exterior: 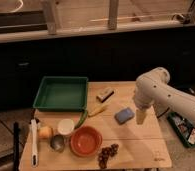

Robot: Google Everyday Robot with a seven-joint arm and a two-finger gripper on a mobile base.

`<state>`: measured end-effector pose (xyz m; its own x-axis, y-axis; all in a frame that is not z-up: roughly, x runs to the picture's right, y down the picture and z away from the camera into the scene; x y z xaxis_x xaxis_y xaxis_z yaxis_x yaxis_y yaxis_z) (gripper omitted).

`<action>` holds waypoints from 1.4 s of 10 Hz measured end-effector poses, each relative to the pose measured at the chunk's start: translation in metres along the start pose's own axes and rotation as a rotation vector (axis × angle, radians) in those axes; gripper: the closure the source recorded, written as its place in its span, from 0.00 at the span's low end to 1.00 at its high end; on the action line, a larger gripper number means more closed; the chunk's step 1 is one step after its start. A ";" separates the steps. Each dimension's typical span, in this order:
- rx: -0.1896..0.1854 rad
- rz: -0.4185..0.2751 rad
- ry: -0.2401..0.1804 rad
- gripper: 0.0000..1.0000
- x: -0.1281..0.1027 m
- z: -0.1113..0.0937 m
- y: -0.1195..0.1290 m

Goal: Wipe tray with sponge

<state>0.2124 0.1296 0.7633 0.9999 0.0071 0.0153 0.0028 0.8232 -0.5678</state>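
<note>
Since the sponge lies flat on the wooden table, right of centre and well apart from the tray, I judge the task barely begun: the sponge is not in the grip and no wiping shows. The tray sits at the table's far left corner, its flat green bottom bare, with nothing in it that I can see. The gripper hangs pointing down just to the right of the sponge, higher up and not on it as far as I can tell, and it stands wide and empty. What is left, by my reckoning, is all of it: get over the sponge, close on it, carry it left past the tan-and-black block, bring it down into the tray and rub it across the bottom. The gripper's tip hovers above the table, though the pale tip blends with the wood. Several things I cannot settle from here. I cannot say whether the tray is dirty or wet; the dim light gives me only plain green. The arm's base is cut off at the right edge, and a green container there is half out of view. The small items left of the orange bowl I cannot name with confidence.
</note>
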 end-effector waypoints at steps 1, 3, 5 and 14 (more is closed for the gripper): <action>-0.003 -0.002 -0.004 0.20 -0.005 0.006 -0.001; -0.009 -0.007 -0.012 0.20 -0.007 0.015 -0.004; -0.019 -0.011 -0.024 0.20 -0.009 0.031 -0.005; -0.056 -0.015 -0.073 0.20 -0.021 0.080 -0.003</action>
<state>0.1903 0.1723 0.8303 0.9958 0.0380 0.0829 0.0208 0.7905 -0.6122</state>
